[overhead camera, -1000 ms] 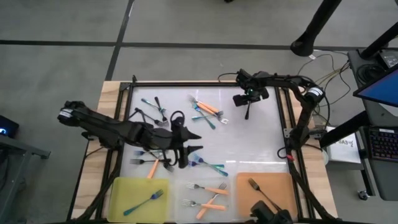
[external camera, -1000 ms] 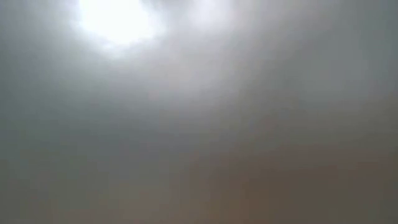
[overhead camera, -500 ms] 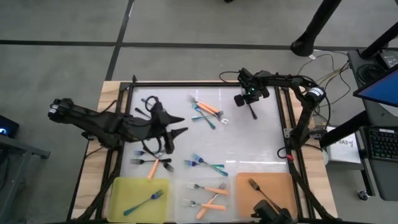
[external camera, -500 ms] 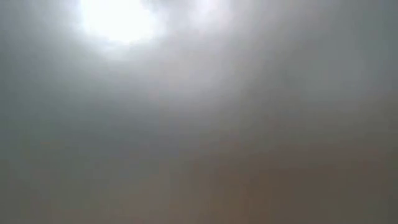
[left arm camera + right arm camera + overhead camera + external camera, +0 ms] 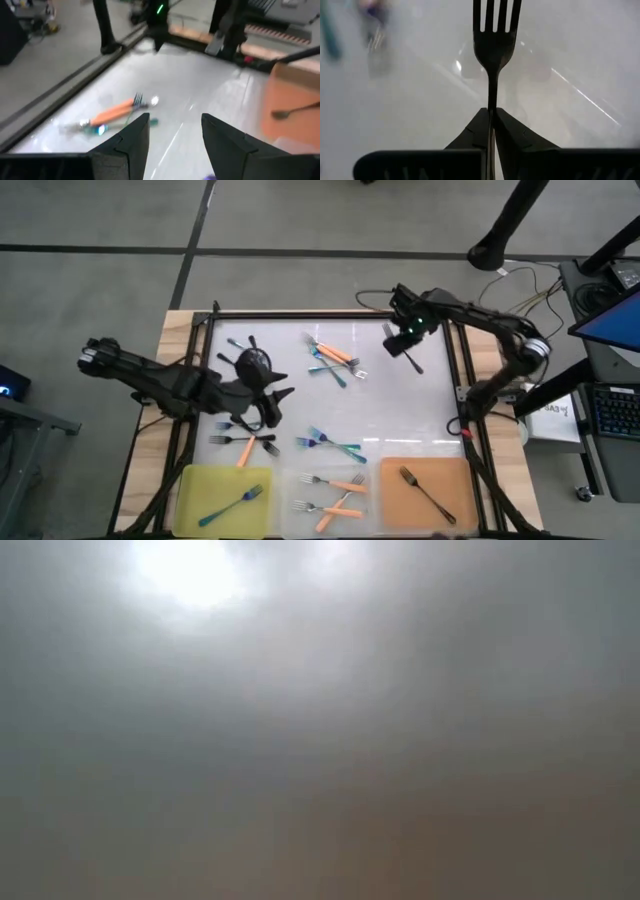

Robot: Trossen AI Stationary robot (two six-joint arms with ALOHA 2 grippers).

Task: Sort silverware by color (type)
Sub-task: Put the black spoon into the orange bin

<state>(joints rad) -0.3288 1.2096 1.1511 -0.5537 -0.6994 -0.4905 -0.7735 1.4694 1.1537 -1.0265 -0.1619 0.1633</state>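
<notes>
Right gripper (image 5: pixel 491 125) clamps 1 dark fork (image 5: pixel 494 47) by the handle, tines pointing straight out ahead of it. Left gripper (image 5: pixel 175 132) hangs open over the tabletop (image 5: pixel 400 405). Low view is all haze; nothing readable.

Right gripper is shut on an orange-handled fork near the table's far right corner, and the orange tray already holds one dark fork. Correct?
Not quite. The right gripper is shut on a dark grey-black fork, not an orange-handled one, as the right wrist view shows. The rest holds: the flat orange tray already holds one dark fork.
</notes>
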